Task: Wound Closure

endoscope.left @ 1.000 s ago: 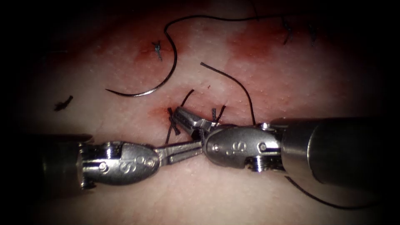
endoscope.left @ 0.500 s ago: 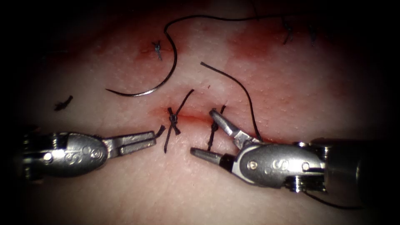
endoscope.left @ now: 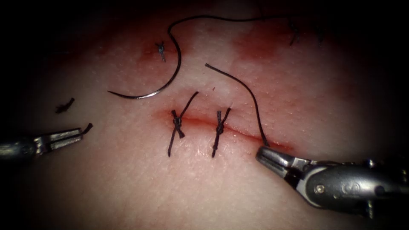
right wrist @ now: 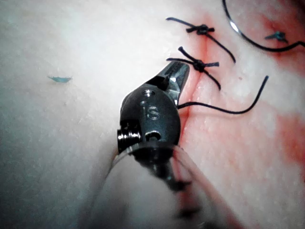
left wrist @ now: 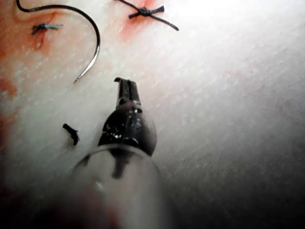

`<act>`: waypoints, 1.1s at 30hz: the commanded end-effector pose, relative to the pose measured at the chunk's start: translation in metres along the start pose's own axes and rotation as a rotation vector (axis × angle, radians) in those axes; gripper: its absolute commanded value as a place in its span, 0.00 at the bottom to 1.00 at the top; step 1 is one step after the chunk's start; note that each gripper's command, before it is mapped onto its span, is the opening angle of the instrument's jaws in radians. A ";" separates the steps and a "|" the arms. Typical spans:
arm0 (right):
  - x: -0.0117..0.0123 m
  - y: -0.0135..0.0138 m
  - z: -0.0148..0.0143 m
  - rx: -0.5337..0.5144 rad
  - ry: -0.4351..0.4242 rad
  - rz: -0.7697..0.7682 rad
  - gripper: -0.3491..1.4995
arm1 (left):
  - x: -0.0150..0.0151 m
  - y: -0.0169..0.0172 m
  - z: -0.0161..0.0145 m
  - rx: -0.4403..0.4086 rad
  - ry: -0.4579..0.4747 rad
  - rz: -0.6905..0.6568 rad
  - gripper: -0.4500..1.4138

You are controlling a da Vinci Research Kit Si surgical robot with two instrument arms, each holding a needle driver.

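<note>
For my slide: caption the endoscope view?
Two knots across the cut; needle lying free; left claw pinching a thread scrap.

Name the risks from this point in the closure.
The left tool, jaws shut, holds only a cut end of thread; it could drop onto the tissue.
The needle lies unheld on the tissue above the cut, not in it; a tug on its thread could drag it.
The right tool, grip unclear, sits close to the strand at the cut's right end and could snag it.
</note>
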 end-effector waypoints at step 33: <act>0.0007 -0.0028 0.0020 0.168 -0.121 0.595 0.63 | -0.0020 0.0004 -0.0050 -0.134 -0.309 -0.209 0.67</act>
